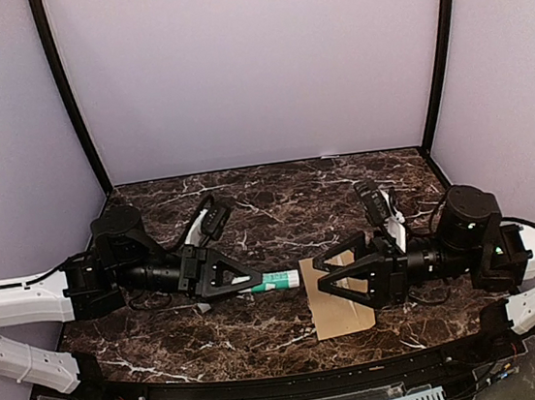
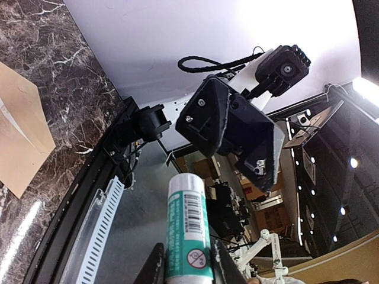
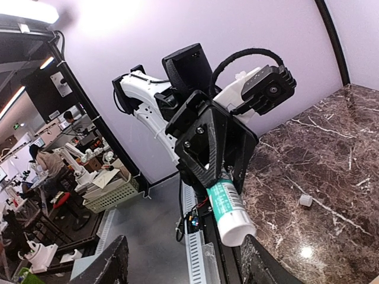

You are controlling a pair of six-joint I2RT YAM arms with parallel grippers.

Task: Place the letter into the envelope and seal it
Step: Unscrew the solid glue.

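The bench (image 1: pixel 277 194) carries the envelope (image 1: pixel 346 319) flat near its front edge, right of centre, probably laid there so both arms can reach the flap. The left arm (image 1: pixel 149 268) and right arm (image 1: pixel 449 246) stretch inward, forearms nearly level, tips facing each other well above the envelope's left end. No letter shows as a separate sheet; it is likely already inside. The left fingers (image 2: pixel 155 269) are clenched on a glue stick (image 2: pixel 188 225), held level with its end toward the envelope, apparently for sealing. The right fingers (image 3: pixel 115 263) are spread wide, grasping nothing. A small white piece (image 3: pixel 305 200) lies on the bench.
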